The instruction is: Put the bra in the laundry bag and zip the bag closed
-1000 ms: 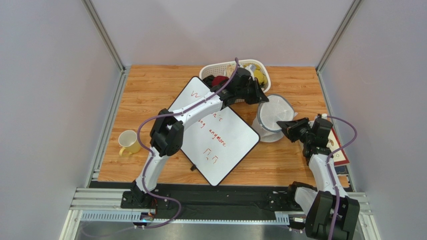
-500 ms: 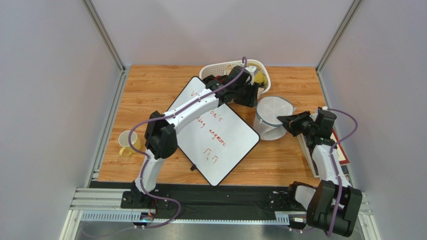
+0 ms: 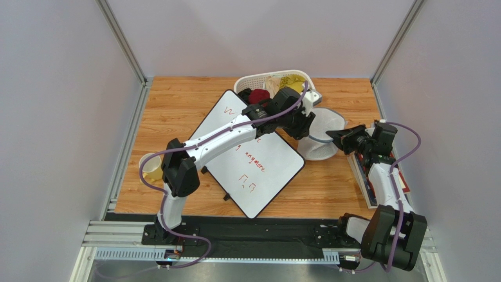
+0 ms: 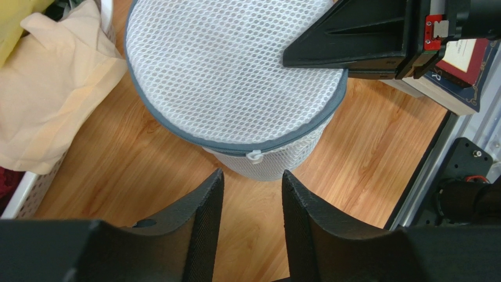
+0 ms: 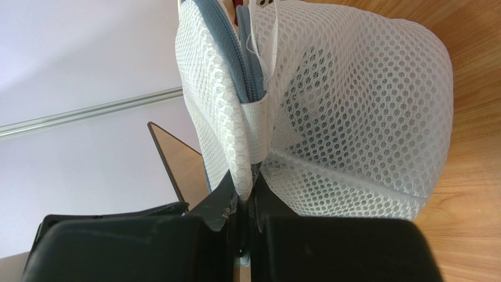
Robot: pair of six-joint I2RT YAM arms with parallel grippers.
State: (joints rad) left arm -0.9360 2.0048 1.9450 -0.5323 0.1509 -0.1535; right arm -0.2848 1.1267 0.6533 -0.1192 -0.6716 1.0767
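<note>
The laundry bag (image 3: 320, 134) is a white mesh pouch with a grey zipper band, standing on the table right of the whiteboard. In the left wrist view the bag (image 4: 229, 64) lies just ahead, its white zipper pull (image 4: 254, 155) facing my left gripper (image 4: 251, 179), which is open, empty and a little short of the pull. It hovers at the bag's left side (image 3: 306, 124). My right gripper (image 5: 247, 197) is shut on a mesh tab at the bag's rim (image 5: 253, 129), at its right side (image 3: 334, 136). A dark patch (image 5: 314, 82) shows through the mesh; I cannot tell if it is the bra.
A white slotted basket (image 3: 306, 75) behind the bag holds a yellow garment (image 3: 291, 80), a dark red garment (image 3: 256, 94) and a cream cloth (image 4: 53, 88). A whiteboard (image 3: 253, 158) lies mid-table, a yellow mug (image 3: 152, 168) at the left, a book (image 3: 382, 176) at the right edge.
My left gripper has left the basket and swung nearer, to the bag's left side. My right gripper has moved back and up, still holding the bag's rim.
</note>
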